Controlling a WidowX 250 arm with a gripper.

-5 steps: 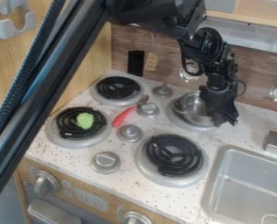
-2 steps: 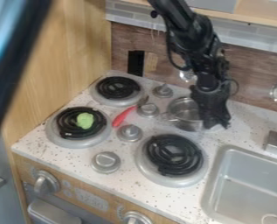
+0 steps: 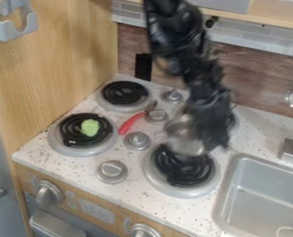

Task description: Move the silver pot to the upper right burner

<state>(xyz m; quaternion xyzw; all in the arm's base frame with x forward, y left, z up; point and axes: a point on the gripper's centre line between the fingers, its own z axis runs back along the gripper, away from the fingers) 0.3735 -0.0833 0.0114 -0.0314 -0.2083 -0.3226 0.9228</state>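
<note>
The silver pot (image 3: pixel 186 138) needs placing on the upper right burner (image 3: pixel 233 121); whether the hand (image 3: pixel 218 144) grips it, I cannot tell.

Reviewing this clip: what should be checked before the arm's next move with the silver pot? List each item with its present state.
1. Pot over the upper right burner: not ok; it appears nearer the camera, overlapping the back of the lower right burner in view.
2. Gripper at the pot: ok, at its right side.
3. Pot firmly held: cannot tell.
4. Upper right burner free of other things: cannot tell; the arm hides much of it.
5. Red-handled utensil out of the pot's way: ok, lying to the left among the knobs and burners.
6. Green item away from the pot: ok, on the lower left burner.
</note>
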